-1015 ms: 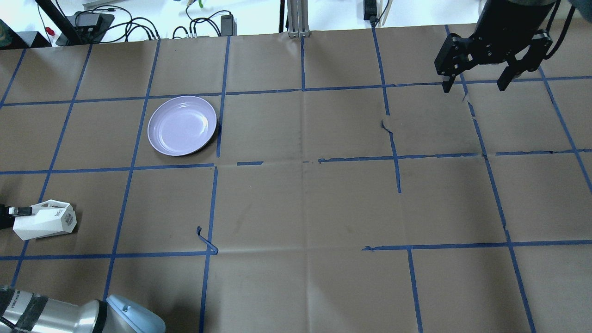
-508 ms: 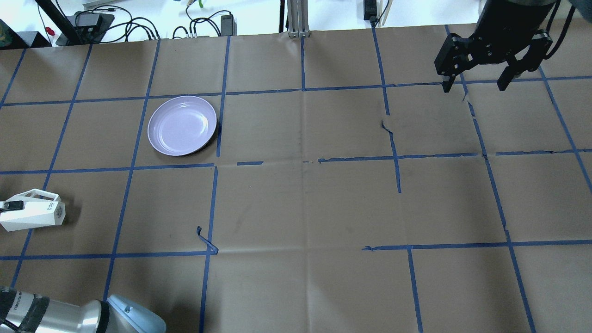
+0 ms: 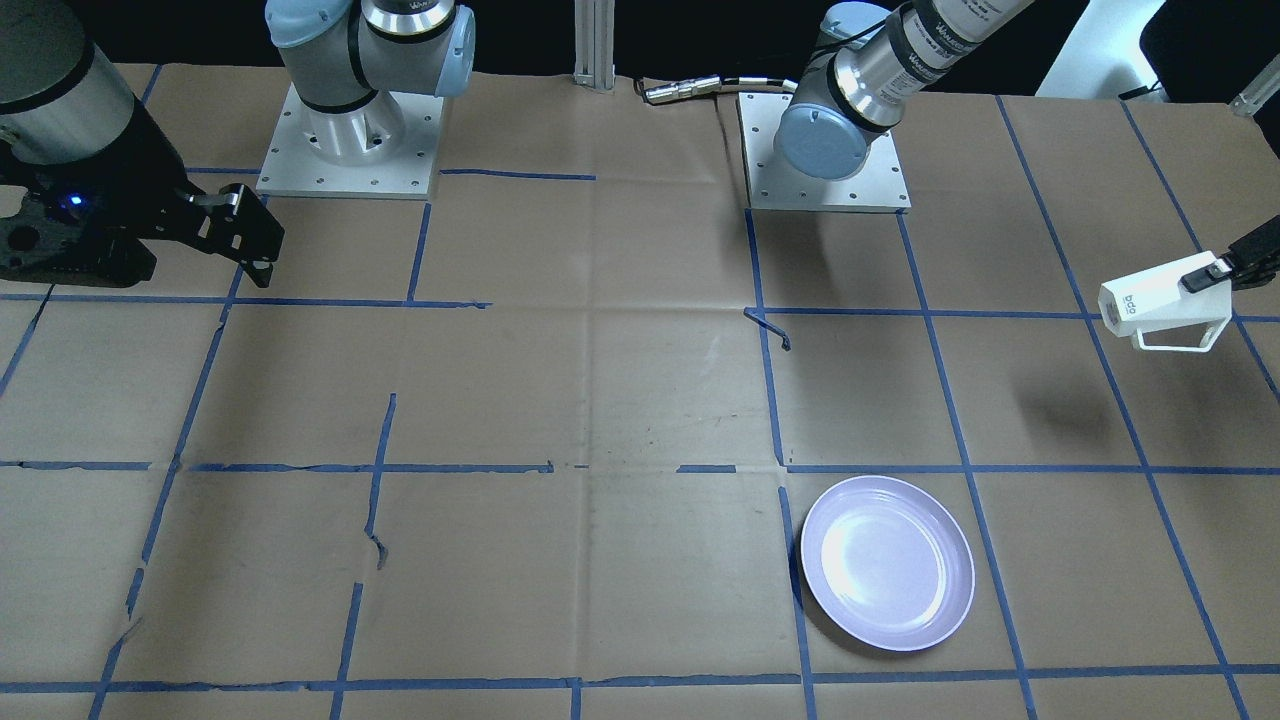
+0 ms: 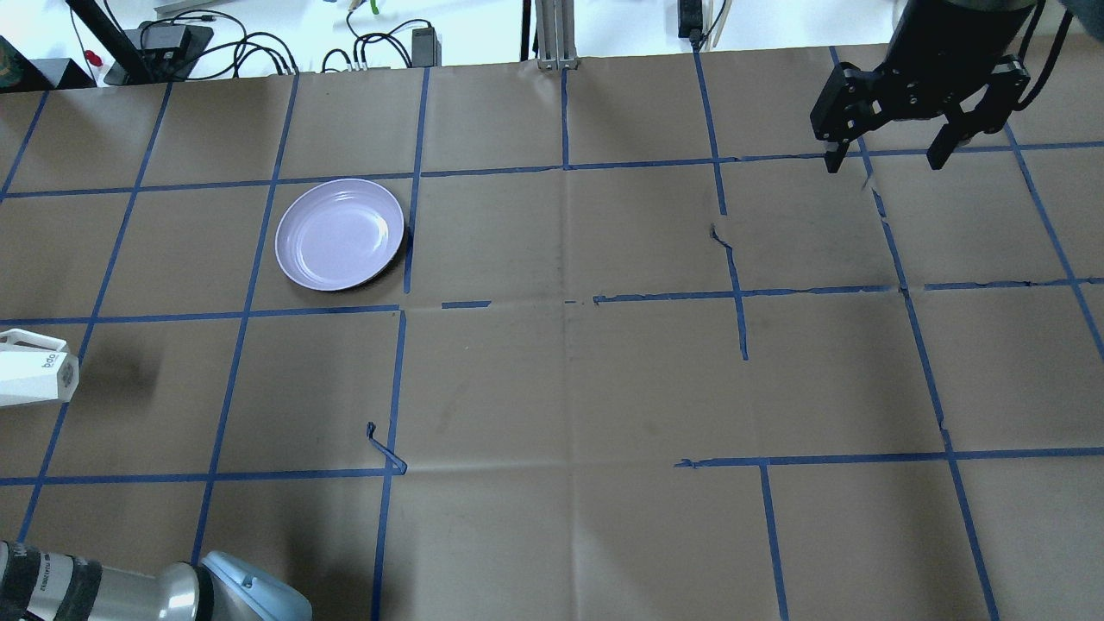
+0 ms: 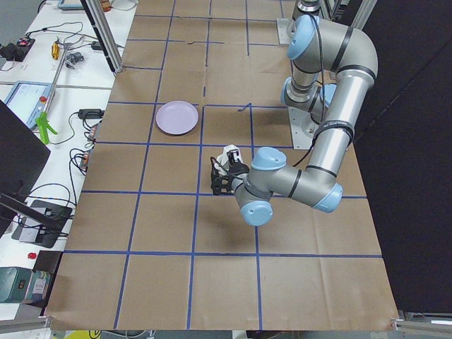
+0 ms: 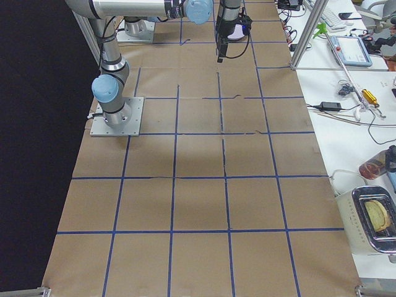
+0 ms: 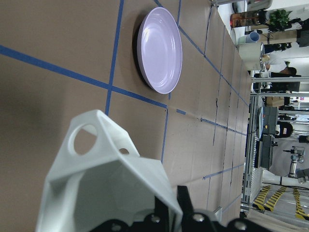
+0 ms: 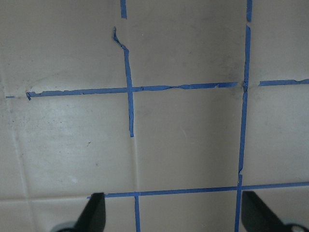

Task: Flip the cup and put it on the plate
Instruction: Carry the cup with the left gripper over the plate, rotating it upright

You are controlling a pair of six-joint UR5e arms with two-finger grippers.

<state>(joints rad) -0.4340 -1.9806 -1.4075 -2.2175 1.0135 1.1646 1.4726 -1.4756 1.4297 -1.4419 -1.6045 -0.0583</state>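
My left claw is clamping the small white faceted mug sideways above the left edge of the brown paper-covered table; the round lavender plate is lying well apart across bare paper; my right claw is hanging open, far right.

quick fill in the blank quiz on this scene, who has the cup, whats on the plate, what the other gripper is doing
1. The cup is gripped by the robot's ___ arm.
2. The plate has ___ on it.
3. The right gripper is ___ and holds nothing.
Missing words: left; nothing; open.
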